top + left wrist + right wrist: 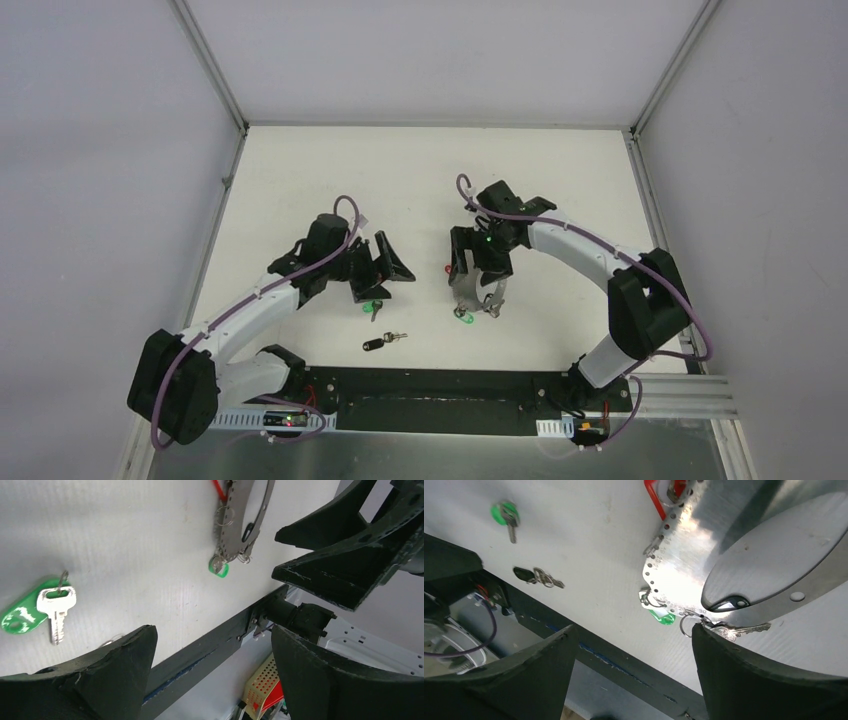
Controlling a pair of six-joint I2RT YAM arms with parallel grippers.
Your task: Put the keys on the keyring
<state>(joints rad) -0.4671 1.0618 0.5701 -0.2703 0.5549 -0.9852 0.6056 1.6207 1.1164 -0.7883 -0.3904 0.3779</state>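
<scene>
Nearest, the black key (380,343) lies loose on the bench (430,170), close to the near edge and between the two arms. Just beyond it the green key (372,307) lies flat, also loose, almost under the left claw (212,632). That claw's jaws are wide apart with nothing between them.

To the right, at about the same depth, the keyring (478,296) rests on the bench with red- and green-capped keys strung on it. The right claw (631,630) hangs over it with its jaws spread. One finger is near the rim, but the claw has no hold on it.

Neither loose key is on the keyring, so the step in hand looks like picking up the green key. The left claw would need to come down square over the cap, get low enough to pinch so thin a piece off the bench, and close. The right claw would probably need to take the keyring and steady it for threading.
</scene>
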